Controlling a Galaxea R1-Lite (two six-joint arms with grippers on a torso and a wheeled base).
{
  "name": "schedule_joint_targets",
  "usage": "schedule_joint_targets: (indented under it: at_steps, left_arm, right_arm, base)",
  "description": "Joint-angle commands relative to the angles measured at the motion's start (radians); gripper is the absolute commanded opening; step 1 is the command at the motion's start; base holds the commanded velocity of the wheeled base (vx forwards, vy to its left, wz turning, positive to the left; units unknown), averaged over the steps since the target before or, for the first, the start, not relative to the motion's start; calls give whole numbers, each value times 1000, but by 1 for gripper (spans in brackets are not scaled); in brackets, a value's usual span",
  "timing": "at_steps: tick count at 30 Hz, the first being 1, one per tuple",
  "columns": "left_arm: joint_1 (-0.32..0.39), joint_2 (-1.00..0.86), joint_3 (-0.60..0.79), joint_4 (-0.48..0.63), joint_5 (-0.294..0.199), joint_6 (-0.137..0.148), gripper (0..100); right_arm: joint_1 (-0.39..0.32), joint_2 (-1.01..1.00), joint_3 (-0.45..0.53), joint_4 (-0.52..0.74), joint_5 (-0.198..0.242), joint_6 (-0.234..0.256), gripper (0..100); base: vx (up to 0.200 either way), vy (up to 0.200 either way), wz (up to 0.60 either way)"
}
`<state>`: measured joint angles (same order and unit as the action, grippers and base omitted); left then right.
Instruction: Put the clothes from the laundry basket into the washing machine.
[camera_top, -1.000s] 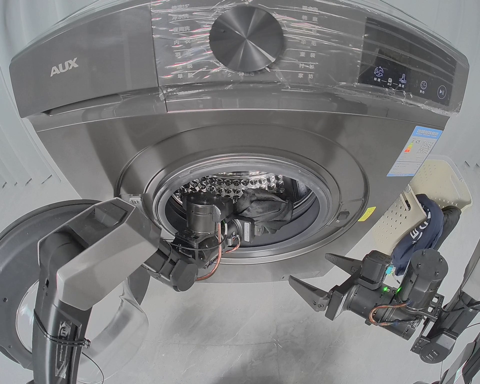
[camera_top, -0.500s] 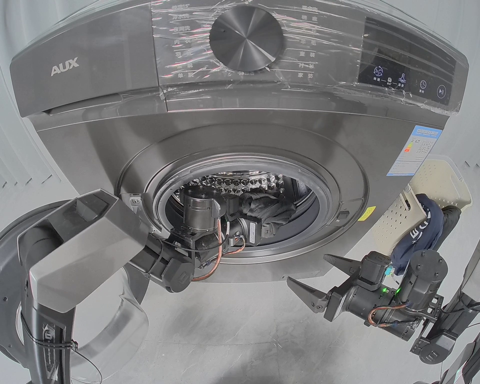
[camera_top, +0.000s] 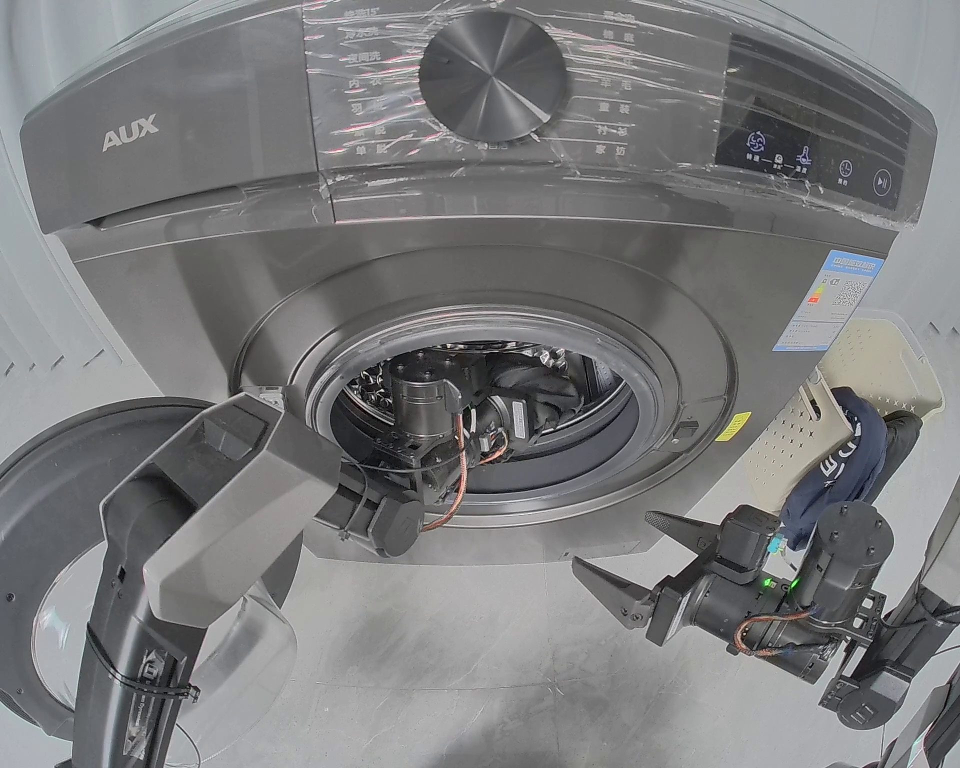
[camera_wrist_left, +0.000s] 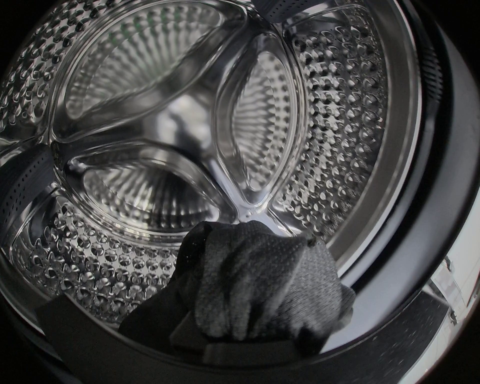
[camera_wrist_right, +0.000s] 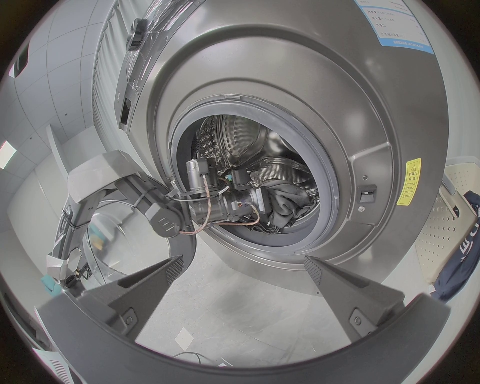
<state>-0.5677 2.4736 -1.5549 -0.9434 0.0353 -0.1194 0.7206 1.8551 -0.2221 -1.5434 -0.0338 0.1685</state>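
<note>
Left pincer seemingly grips dark garment inside drum; navy shirt drapes basket.

The washer is finished in brushed silver-grey, with a black panel marked by white icons. Its drum is seen as bright steel, embossed all over with rows of small dimples, and is ringed by a dark grey seal. The garment inside is charcoal, with a fine dotted knit. A blue-and-white label and a yellow sticker are carried on the washer's front. The basket is cream, patterned with small perforations; a navy cloth with white print is draped over it. The right hand is black, the cable copper-coloured, the floor pale grey.
</note>
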Motion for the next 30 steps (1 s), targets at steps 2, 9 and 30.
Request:
schedule_joint_targets:
  at_steps: [2, 9, 30]
  left_arm:
    - [42, 186, -327, 58, 90, -23, 0]
    - [80, 217, -445, 135, 136, -69, 0]
    - [-8, -278, 352, 268, -9, -48, 100]
  right_arm:
    - [5, 9, 0, 0, 0, 0, 100]
    - [3, 15, -2, -1, 0, 0, 100]
    - [10, 10, -3, -1, 0, 2, 100]
  base:
    - [0, 0, 0]
    - [0, 0, 0]
    - [0, 0, 0]
